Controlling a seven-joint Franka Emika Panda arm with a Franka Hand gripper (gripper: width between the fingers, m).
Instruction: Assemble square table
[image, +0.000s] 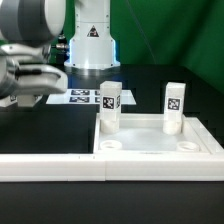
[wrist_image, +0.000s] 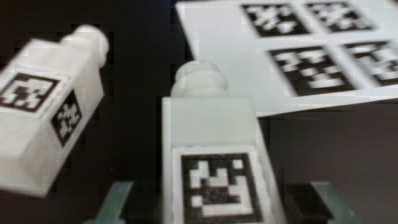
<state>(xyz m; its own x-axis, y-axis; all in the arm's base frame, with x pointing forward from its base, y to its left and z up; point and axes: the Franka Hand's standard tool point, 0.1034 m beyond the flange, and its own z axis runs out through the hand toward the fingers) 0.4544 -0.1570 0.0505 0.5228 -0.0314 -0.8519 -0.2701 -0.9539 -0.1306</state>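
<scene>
The white square table top lies at the exterior view's right, with two tagged white legs standing upright in its far sockets, one on the left and one on the right. My gripper hangs low at the exterior view's left. In the wrist view two more tagged legs lie on the black table. One leg lies between my open fingers, with a gap on each side of it. The other leg lies beside it. My gripper holds nothing.
The marker board lies just beyond the two loose legs and also shows in the exterior view. A long white bar-shaped fence runs along the front, against the table top's near edge. The robot base stands at the back.
</scene>
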